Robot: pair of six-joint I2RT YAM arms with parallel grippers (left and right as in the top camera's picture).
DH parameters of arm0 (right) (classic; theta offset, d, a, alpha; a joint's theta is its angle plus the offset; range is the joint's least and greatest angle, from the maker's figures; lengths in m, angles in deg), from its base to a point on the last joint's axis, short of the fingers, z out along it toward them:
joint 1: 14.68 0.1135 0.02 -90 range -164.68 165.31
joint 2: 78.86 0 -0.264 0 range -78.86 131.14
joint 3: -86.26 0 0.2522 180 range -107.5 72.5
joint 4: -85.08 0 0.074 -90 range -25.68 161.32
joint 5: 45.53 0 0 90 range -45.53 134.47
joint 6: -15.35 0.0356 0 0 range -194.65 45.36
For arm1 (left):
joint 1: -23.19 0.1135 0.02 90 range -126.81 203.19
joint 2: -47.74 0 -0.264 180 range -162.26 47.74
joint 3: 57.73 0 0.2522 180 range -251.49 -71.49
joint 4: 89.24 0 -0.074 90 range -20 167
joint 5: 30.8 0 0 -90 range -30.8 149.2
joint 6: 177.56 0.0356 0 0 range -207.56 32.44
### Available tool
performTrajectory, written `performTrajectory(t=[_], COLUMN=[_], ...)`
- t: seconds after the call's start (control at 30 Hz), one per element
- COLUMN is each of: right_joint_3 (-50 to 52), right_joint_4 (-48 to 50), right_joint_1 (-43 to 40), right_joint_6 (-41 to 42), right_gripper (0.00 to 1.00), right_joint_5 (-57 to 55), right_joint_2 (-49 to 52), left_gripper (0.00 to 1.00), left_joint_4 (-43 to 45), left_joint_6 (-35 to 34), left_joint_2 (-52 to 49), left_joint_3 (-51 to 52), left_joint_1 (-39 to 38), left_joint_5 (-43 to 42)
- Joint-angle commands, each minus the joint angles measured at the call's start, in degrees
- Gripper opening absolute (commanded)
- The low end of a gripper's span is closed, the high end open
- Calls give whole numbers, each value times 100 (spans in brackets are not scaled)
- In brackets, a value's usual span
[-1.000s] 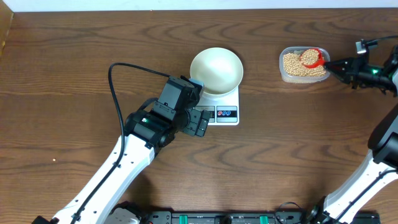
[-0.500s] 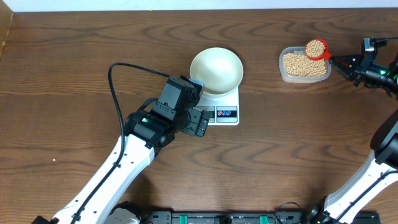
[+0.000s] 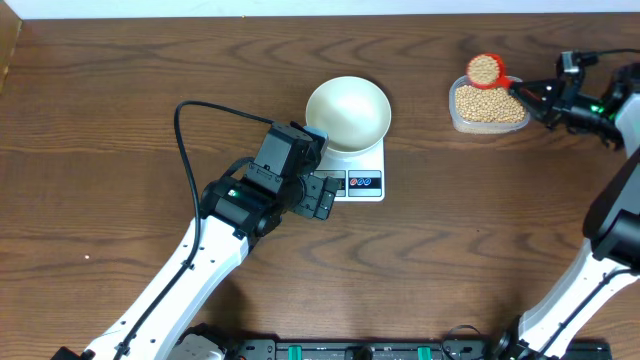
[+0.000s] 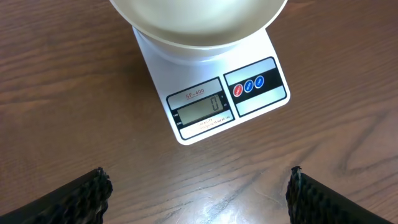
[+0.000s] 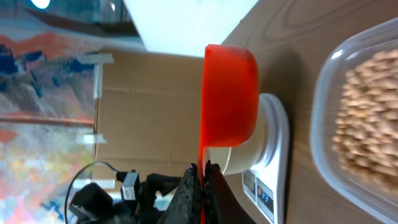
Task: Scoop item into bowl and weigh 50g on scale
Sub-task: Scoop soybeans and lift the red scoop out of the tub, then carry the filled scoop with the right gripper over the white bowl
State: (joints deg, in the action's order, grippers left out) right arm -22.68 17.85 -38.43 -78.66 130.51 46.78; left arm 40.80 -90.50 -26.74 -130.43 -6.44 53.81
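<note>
Left gripper [image 4: 199, 177] hangs over the near end of the scale [image 4: 261, 109], pincer spread wide, grasping nothing. From overhead its body hides the display. The scale's long axis runs far to near, display end nearest; the wrist view reads "SF-400" and a "0". The bowl [image 3: 347, 113] sits on its far half, rim cut off in that wrist view. Moving right: the red scoop [image 5: 231, 93], heaped with beans [image 3: 490, 105], is above the far-left corner of the clear container [image 3: 453, 112], handle pointing right. Right gripper [image 3: 524, 91] is clenched on that handle. Its view is blurred.
</note>
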Motion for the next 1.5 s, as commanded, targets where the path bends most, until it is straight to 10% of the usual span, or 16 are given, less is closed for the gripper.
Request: performTrajectory(t=[0.0, 0.67, 1.47], right_joint_3=[2, -212, -1239], right_joint_4=[-4, 748, 7], right_joint_1=[313, 2076, 3445], right_joint_6=[-31, 599, 409], right_gripper=[1, 1, 1], right_joint_5=[348, -146, -4061], right_joint_2=[52, 42, -518], left_gripper=[92, 92, 92], left_joint_4=[-22, -22, -22], left_joint_6=[17, 17, 17], left_joint_2=[42, 42, 42], left_joint_3=[-9, -9, -9], left_joint_1=[20, 20, 20], left_joint_5=[94, 94, 94])
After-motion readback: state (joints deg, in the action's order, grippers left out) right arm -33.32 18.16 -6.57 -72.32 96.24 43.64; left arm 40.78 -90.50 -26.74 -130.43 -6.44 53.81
